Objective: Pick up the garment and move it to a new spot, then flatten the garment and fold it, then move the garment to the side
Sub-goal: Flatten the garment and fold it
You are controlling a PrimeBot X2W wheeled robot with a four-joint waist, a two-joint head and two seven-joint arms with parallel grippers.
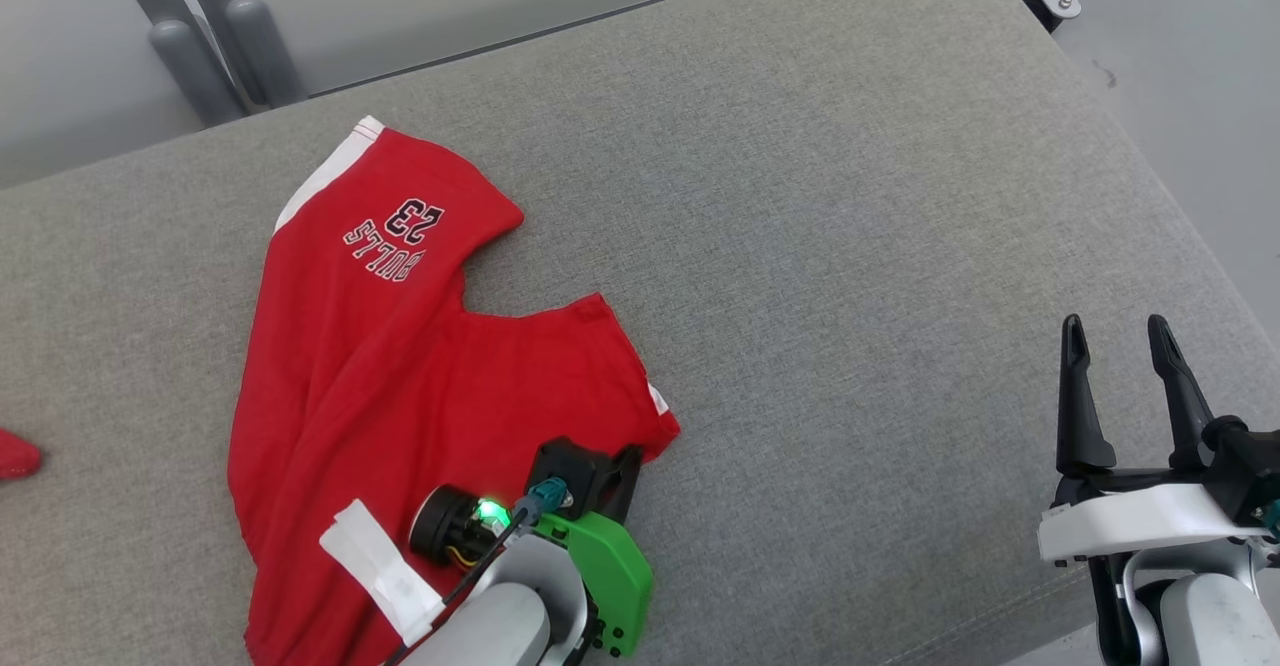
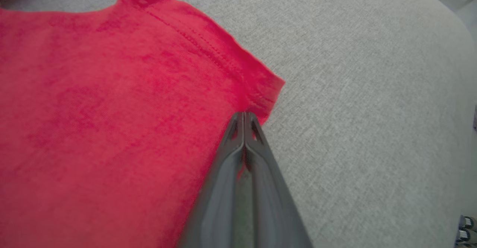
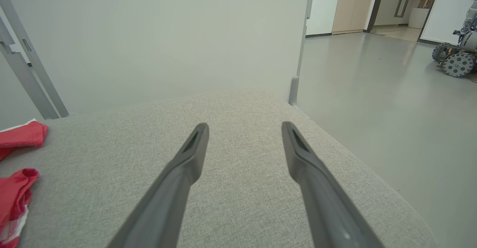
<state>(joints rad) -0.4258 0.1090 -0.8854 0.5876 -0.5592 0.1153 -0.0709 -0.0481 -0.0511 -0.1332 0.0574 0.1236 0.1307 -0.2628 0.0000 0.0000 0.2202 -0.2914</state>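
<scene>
Left wrist view. Left claw (image 2: 244, 115) clenched, tips pressed together on the stitched hem corner of the red garment (image 2: 111, 110). Cloth spreads away toward 9 o'clock. Bare grey padded counter (image 2: 354, 110) runs from 12 round to 5 o'clock. The bite looks thin, right at the edge of the hem. I cannot tell how many layers are caught.

Head view. Garment is a pair of red shorts with a white side stripe and "BULLS 23" print. It lies roughly flat at the 9 o'clock side of the counter. The left arm comes down on its 5 o'clock corner. Right claw (image 1: 1115, 328) sits at 4 o'clock, released, fingers apart, well clear of the cloth. Small red scrap (image 1: 15, 454) at the 9 o'clock edge.

Right wrist view. Right fingers wide apart over bare counter, with red cloth at the 9 o'clock edge.

Judgement: this is the flattening. Tug slowly so the corner does not slip out. Shift it a little toward 12 o'clock, letting the cloth trail rather than bunch.
</scene>
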